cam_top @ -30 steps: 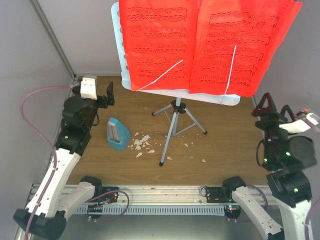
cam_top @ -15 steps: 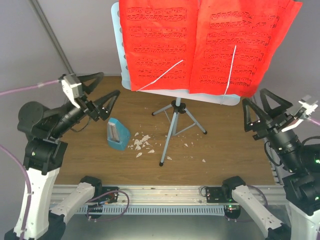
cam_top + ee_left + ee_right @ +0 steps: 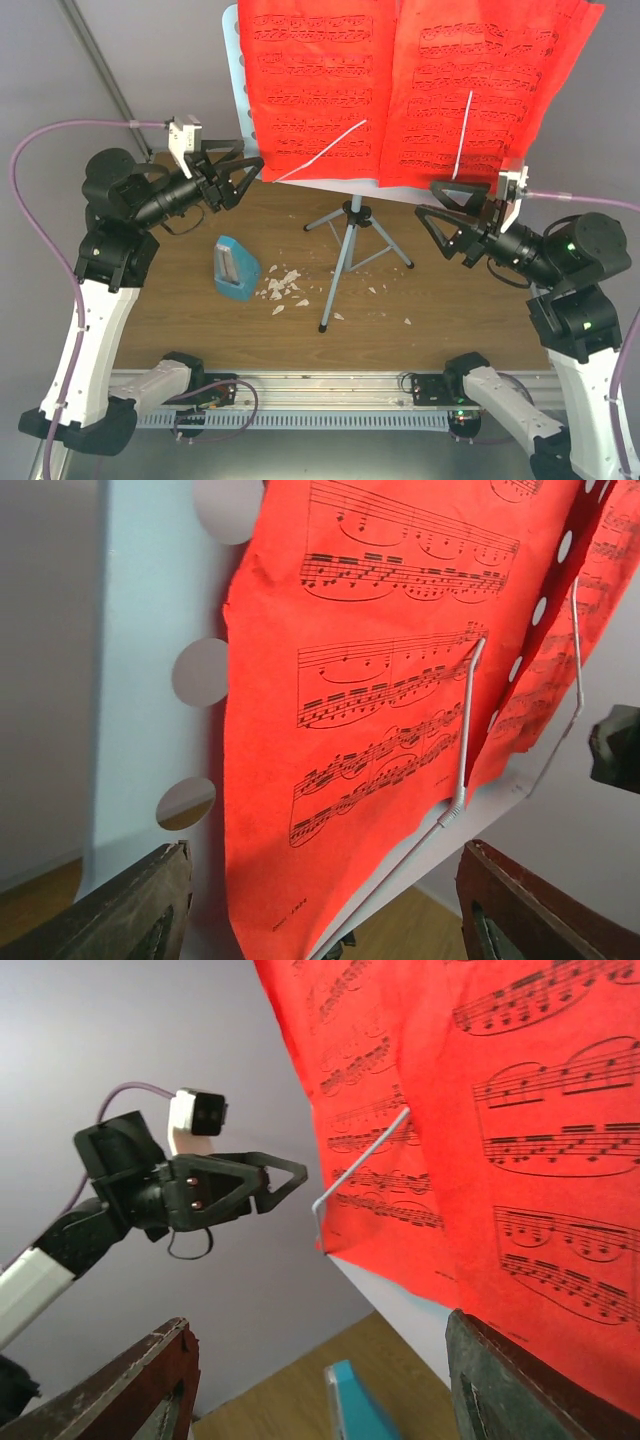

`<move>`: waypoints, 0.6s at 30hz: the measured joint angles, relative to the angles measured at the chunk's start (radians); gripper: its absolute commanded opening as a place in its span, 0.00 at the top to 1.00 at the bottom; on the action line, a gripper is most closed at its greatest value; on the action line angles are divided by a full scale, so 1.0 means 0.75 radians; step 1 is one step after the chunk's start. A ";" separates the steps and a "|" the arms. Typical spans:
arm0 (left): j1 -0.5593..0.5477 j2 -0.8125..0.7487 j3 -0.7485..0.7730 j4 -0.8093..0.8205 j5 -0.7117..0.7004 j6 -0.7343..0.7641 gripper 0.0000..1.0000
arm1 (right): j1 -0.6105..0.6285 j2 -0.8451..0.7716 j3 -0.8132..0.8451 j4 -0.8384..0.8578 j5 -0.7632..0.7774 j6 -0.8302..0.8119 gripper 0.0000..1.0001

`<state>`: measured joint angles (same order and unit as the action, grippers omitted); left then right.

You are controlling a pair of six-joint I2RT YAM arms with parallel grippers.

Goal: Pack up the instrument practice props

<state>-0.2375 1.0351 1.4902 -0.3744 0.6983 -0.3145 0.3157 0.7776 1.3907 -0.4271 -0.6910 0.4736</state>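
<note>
Left claw (image 3: 245,178) open, jaws spread, nothing between them. It is raised off the bench (image 3: 470,300) and aimed at the lower left edge of the pale-blue music stand plate (image 3: 232,100), just beside it; contact unclear. Right claw (image 3: 428,203) also open and empty, just below the plate's lower right corner, pointing left. Red sheet-music pages (image 3: 320,90) lie on the plate, each under a white wire arm (image 3: 322,150). The tripod legs (image 3: 340,265) stand on the bench between the claws. Small blue box (image 3: 235,268) is on the bench near the left claw, with white scraps (image 3: 285,285) just beside it.

Two pages (image 3: 315,90), one stand (image 3: 344,252), one box (image 3: 235,268)
</note>
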 measured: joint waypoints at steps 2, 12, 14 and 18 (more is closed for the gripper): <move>0.000 0.000 0.000 -0.005 -0.023 -0.010 0.31 | 0.000 -0.004 -0.007 0.015 -0.026 0.015 0.33; 0.000 0.029 -0.033 0.025 -0.014 -0.055 0.42 | 0.006 0.018 -0.022 0.092 -0.100 0.044 0.37; 0.000 0.042 -0.040 0.025 -0.014 -0.057 0.43 | 0.018 0.037 -0.025 0.098 -0.100 0.044 0.37; 0.000 0.061 -0.050 0.025 -0.014 -0.060 0.46 | 0.074 0.074 -0.027 0.105 -0.090 0.043 0.37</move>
<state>-0.2375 1.0805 1.4525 -0.3553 0.6880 -0.3592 0.3714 0.8333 1.3705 -0.3481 -0.7582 0.5056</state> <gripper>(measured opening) 0.566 0.635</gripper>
